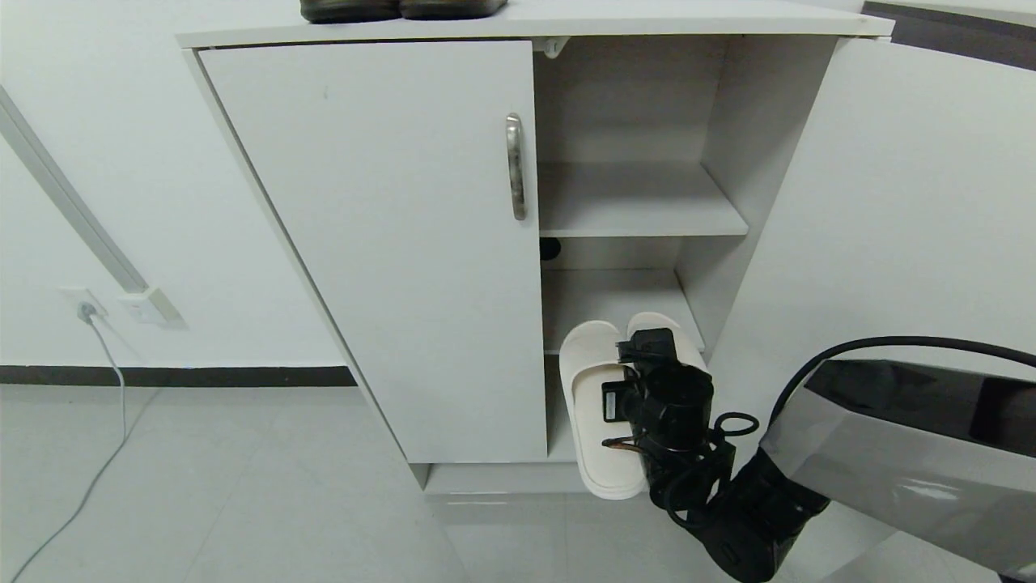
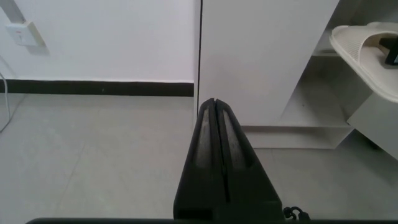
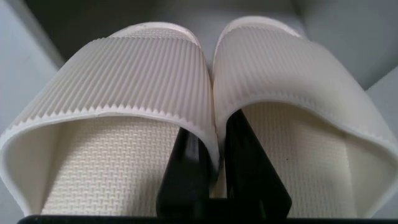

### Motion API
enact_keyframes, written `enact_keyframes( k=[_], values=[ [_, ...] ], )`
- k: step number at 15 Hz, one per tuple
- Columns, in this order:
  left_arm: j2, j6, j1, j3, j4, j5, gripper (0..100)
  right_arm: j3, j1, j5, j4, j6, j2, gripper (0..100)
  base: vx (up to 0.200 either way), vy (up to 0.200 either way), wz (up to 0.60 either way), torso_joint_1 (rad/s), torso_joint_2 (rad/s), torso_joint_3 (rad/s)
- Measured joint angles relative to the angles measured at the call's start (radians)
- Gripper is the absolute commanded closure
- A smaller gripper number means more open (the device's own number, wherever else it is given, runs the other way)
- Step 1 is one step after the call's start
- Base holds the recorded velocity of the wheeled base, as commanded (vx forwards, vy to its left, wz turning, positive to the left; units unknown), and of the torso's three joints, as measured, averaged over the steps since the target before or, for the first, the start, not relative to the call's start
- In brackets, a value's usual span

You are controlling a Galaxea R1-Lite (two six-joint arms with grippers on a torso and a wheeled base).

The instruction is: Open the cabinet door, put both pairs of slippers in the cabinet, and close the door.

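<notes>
Your right claw (image 1: 651, 342) is gripping the pair of white slippers (image 1: 595, 405). It is squeezed almost shut on them. Each finger (image 3: 186, 168) is sitting inside one slipper, and the two inner walls of the slippers are being pinched together between the fingers. So the slippers are lying side by side, one on each side of the claw, with their toes pointing away from it and their heels hanging back past its wrist.

The claw is holding the slippers at the open side of the cabinet (image 1: 388, 243). The toes are poking into the space just ahead of the claw, under the shelf (image 1: 639, 202), and the heels are sticking out over the floor (image 1: 243, 502). You cannot tell if the slippers are touching anything inside. The open door (image 1: 890, 243) is standing just beside the claw on its right. The shut door, with its metal handle (image 1: 515, 166), is standing just beside it on its left.

Your left claw (image 2: 214, 107) is closed with nothing in it, its fingers pressing flat together. It is hanging low over the floor, with the cabinet ahead of it and the slippers off to its right.

Dark shoes (image 1: 401, 8) are sitting on top of the cabinet, well above both claws.
</notes>
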Motion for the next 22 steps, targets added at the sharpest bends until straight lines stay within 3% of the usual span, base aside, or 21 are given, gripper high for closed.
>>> enact_keyframes(
  k=[6,13,18,22],
  values=[
    [0.000,0.000,0.000,0.000,0.000,-0.002,100,0.000,-0.015,-0.001,-0.021,-0.011,0.037,100,0.000,0.000,0.00,0.000,0.00,0.000],
    [0.000,0.000,0.000,0.000,0.000,-0.003,100,0.000,-0.015,-0.001,-0.032,-0.011,0.040,100,0.200,0.000,0.00,0.002,0.00,0.002],
    [0.000,0.000,0.000,0.000,0.000,-0.001,100,-0.005,-0.030,0.003,-0.048,0.001,0.050,100,0.000,0.000,0.00,0.000,0.00,0.000],
    [0.000,0.000,0.000,0.000,0.000,0.000,100,-0.081,-0.064,0.005,-0.019,0.002,0.090,100,0.000,0.000,0.00,0.000,0.00,0.000]
  ],
)
